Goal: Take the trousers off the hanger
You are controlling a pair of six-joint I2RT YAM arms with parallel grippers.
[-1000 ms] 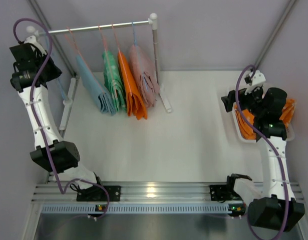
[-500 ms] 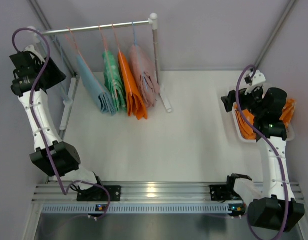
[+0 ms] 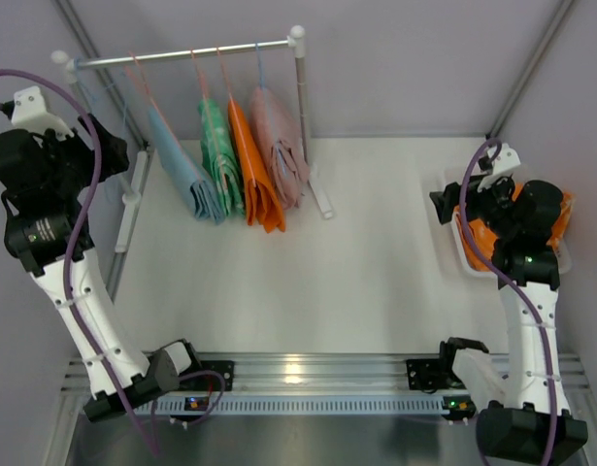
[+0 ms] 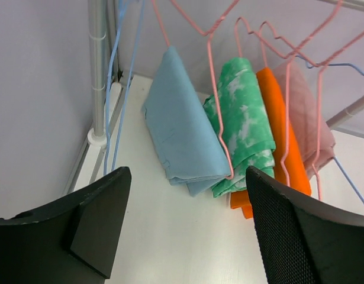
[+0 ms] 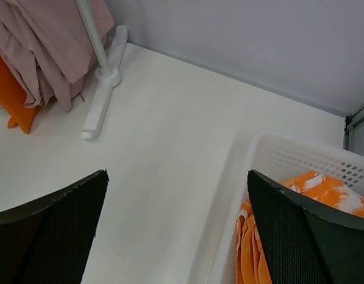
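Light blue trousers (image 4: pixel 184 133) hang folded over a pink hanger (image 4: pixel 220 100) on the rail (image 3: pixel 182 53), leftmost of several garments (image 3: pixel 186 180). Beside them hang green (image 4: pixel 244 118), orange (image 4: pixel 282 130) and pink (image 4: pixel 306 112) trousers. My left gripper (image 4: pixel 187 177) is open and empty, raised at the far left (image 3: pixel 102 148), facing the blue pair from a distance. Orange trousers with white print (image 5: pixel 324 189) lie in the white basket (image 5: pixel 241 171) at the right. My right gripper (image 5: pixel 177 177) is open and empty, hovering over the basket's left rim (image 3: pixel 453 199).
An empty blue wire hanger (image 4: pixel 113 89) hangs at the rail's left end beside the left post (image 4: pixel 97 71). The rack's right post and foot (image 5: pixel 102 89) stand mid-table. Grey walls close in the back and both sides.
My left gripper has gone from shut to open and the left arm has pulled back and up from the rail's left end. The right arm has barely shifted.
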